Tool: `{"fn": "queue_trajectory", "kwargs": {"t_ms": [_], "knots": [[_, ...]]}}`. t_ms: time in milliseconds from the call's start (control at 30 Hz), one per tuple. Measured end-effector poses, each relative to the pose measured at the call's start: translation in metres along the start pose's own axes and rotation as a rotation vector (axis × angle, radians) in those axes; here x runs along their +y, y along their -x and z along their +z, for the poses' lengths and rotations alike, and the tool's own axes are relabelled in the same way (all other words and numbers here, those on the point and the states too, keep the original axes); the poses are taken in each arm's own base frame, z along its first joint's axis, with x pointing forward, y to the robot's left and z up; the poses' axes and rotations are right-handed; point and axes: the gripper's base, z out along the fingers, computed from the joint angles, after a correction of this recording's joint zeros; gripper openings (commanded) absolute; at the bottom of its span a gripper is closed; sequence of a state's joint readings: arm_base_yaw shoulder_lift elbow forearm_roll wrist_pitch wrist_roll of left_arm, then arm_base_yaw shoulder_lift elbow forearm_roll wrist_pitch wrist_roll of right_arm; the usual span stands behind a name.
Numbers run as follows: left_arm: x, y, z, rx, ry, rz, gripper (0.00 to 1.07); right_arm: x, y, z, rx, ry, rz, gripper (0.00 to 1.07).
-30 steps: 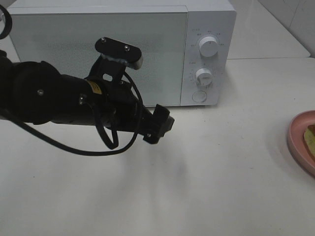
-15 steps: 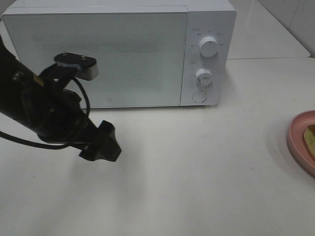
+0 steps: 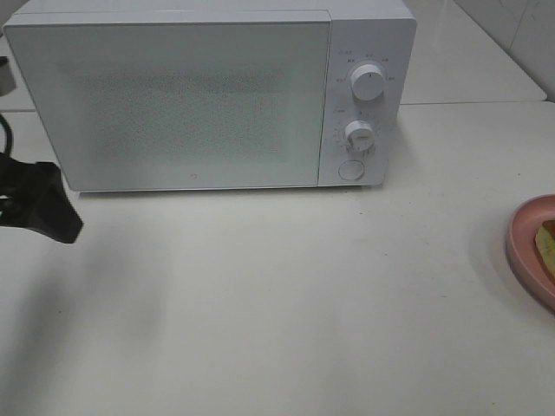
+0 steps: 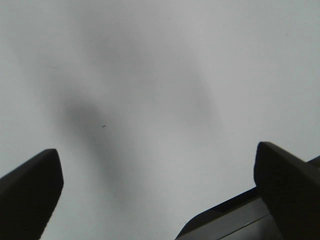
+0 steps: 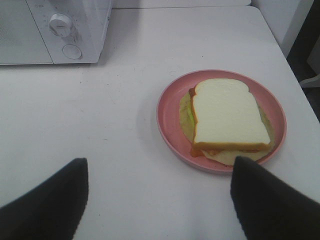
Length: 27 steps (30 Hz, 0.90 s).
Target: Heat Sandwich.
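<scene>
The left gripper [image 4: 157, 195] has its fingers [image 4: 30, 192] spread wide and empty over bare table [image 3: 286, 303]; in the high view it sits at the far left edge, just beside the near-left corner of the microwave [image 3: 208, 91]. The right gripper [image 5: 159, 200] also has its fingers [image 5: 272, 200] wide apart and holds nothing; it is out of the high view. It hangs near the sandwich [image 5: 227, 120], which lies on the pink plate [image 5: 170, 112] at the right of the table, well apart from the microwave. The microwave door [image 3: 169, 100] is shut, and the sandwich is not yet inside. The step in hand is judged to be drawing the left arm back from the microwave. No handle is visible, so the round button [image 3: 350, 169] below the two dials is the likely release; confirm this before pressing. Press squarely with one fingertip, avoiding the dials. Keep the left arm clear of the door swing. Afterward lift the plate by its rim, level, so the sandwich does not slide.
</scene>
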State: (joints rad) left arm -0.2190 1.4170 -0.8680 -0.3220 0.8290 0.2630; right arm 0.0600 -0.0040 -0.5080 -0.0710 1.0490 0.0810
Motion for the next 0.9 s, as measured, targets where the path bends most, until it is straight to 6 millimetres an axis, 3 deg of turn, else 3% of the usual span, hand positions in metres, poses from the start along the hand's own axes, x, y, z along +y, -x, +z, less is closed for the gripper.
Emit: {"fn": "queue_trajectory", "kwargs": {"t_ms": [200,233,467,500,633,767,800,900], "knots": [[0.022,-0.01,-0.028,-0.023,0.108,-0.077,0.98,0.0,0.0,0.0,0.0,0.0,0.0,0.76],[0.029,-0.016,-0.04,-0.037,0.15,-0.109,0.98,0.0,0.0,0.0,0.0,0.0,0.0,0.76],[0.04,-0.04,-0.077,-0.116,0.252,-0.17,0.98,0.0,0.0,0.0,0.0,0.0,0.0,0.75],[0.04,-0.04,-0.077,-0.116,0.252,-0.17,0.98,0.0,0.0,0.0,0.0,0.0,0.0,0.75],[0.033,-0.073,-0.093,-0.193,0.281,-0.182,0.98,0.0,0.0,0.0,0.0,0.0,0.0,0.75],[0.027,-0.09,-0.098,-0.227,0.286,-0.177,0.98,0.0,0.0,0.0,0.0,0.0,0.0,0.75],[0.022,-0.102,-0.101,-0.25,0.289,-0.172,0.98,0.0,0.0,0.0,0.0,0.0,0.0,0.75],[0.018,-0.112,-0.104,-0.276,0.294,-0.166,0.98,0.0,0.0,0.0,0.0,0.0,0.0,0.75]]}}
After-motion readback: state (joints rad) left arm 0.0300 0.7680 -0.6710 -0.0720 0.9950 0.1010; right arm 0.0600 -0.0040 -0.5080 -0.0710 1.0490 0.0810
